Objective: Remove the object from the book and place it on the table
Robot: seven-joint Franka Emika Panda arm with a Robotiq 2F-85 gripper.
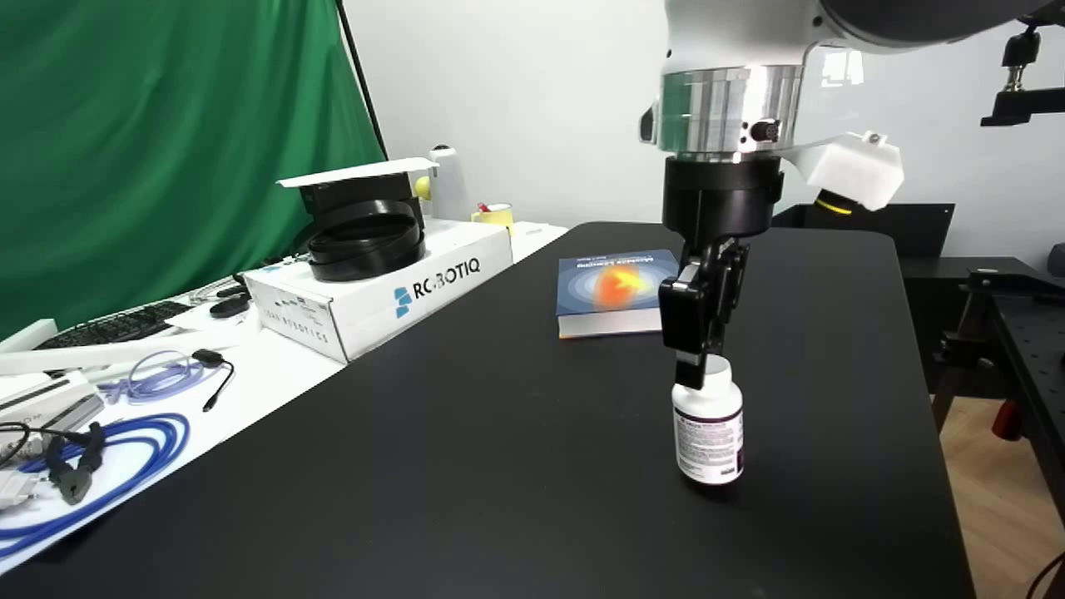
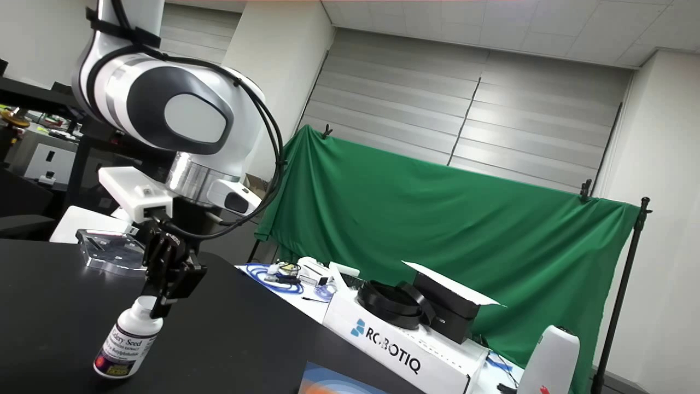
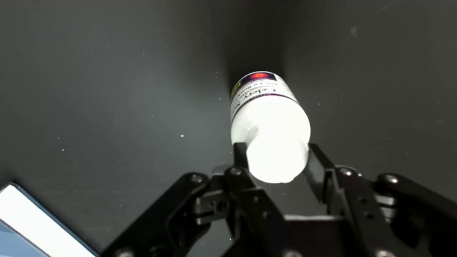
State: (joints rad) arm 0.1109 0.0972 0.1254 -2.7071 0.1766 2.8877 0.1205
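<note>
The object, a small white pill bottle (image 1: 709,433) with a dark-and-red label (image 3: 259,80), stands about upright over the black table (image 1: 399,466), away from the book. My gripper (image 3: 276,155) is shut on its white cap, a finger pressed to either side. A dark shadow lies right under the bottle in an exterior view; whether its base touches the table I cannot tell. Behind it lies the blue book (image 1: 611,291), its orange-red picture uncovered. Only a corner of the book (image 3: 34,225) enters the wrist view at lower left.
Along the table's side, a long white box (image 1: 374,324) with blue and black lettering carries black rings (image 1: 366,241). Cables (image 1: 154,449) lie on the white side surface. A clear plastic block (image 2: 112,251) sits at the table's edge behind the gripper in an exterior view.
</note>
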